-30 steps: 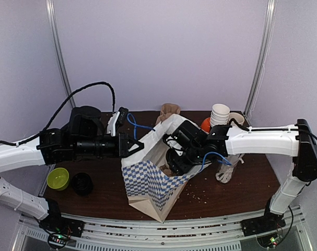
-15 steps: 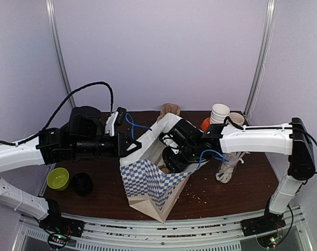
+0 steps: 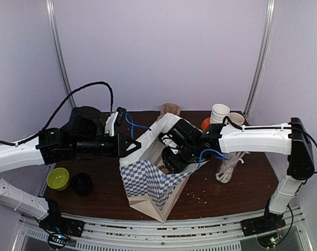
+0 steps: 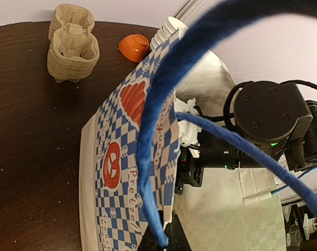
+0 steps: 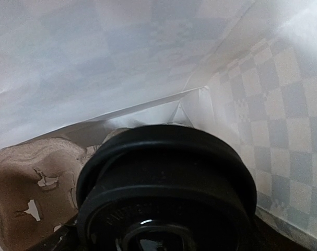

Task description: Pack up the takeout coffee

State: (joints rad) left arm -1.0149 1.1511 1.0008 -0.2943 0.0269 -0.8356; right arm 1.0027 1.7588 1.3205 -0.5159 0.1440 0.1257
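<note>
View into the paper bag (image 3: 148, 180). My left gripper (image 3: 136, 146) is clamped tight on the bag's rim, holding the mouth open. My right gripper (image 3: 171, 159) reaches inside, jaws set wide. I cannot tell whether they grip the cup (image 5: 166, 183), which sits deep in the bag at one of the carrier tray's holes. Likely risks: 1, the cup misses its hole and tips; 2, the rim slips free and the mouth collapses.

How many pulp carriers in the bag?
1: the pulp carrier, deep in the bag, left of the cup's dark top in the right wrist view; more may be hidden.
</note>
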